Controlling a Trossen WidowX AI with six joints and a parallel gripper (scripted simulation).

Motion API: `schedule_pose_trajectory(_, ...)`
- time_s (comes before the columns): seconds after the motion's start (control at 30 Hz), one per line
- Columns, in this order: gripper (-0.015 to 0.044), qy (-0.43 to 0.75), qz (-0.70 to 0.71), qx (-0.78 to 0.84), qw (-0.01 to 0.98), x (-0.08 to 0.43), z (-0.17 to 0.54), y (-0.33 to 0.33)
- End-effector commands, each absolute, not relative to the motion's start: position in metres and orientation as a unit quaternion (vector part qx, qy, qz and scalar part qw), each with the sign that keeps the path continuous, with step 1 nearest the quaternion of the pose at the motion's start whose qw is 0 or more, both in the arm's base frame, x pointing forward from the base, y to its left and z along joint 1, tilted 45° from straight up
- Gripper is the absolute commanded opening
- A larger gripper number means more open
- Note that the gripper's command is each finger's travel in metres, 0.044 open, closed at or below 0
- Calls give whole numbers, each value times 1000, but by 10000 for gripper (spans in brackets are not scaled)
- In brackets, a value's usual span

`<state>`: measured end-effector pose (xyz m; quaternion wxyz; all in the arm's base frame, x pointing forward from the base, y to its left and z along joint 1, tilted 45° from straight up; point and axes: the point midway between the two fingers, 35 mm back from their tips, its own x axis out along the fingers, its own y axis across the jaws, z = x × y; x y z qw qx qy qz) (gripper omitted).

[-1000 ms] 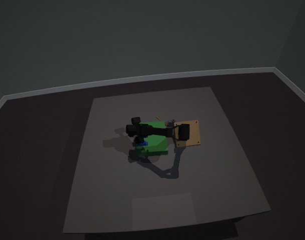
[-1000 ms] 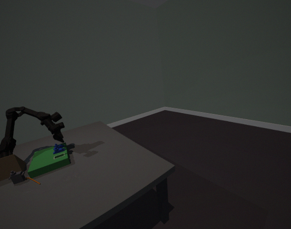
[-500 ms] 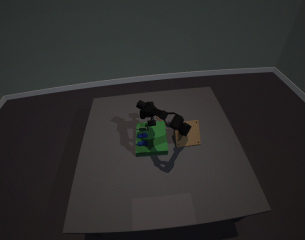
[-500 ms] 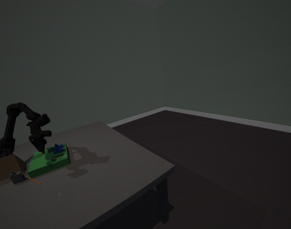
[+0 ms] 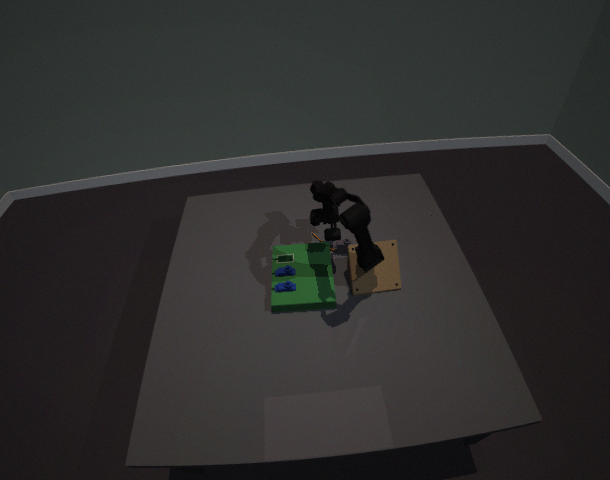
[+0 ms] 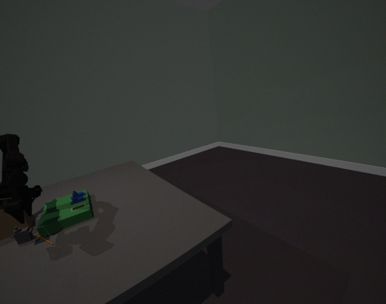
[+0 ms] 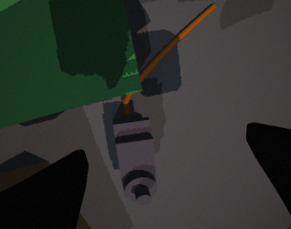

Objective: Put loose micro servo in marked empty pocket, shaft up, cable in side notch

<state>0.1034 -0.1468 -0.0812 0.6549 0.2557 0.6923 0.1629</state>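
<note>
One grey micro servo (image 5: 342, 248) (image 6: 23, 235) (image 7: 135, 148) rests on the bench (image 5: 315, 356) (image 6: 137, 209) (image 7: 207, 191) just beside the green deck (image 5: 300, 297) (image 6: 67, 216) (image 7: 26, 72); in the wrist view it lies between the fingers, which stand apart, gripping nothing. Its shaft points upward, and its long axis runs from the shaft end toward the orange cable (image 5: 318, 239) (image 6: 44, 239) (image 7: 197, 21) beside the deck.
</note>
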Motion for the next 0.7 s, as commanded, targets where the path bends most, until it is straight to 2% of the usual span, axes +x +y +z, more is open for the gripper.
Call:
schedule_pose_trajectory(0.0, 440, 661, 203, 308, 653, 74, -83, -129)
schedule_pose_trajectory(0.67, 440, 655, 209, 316, 654, 72, -102, -108)
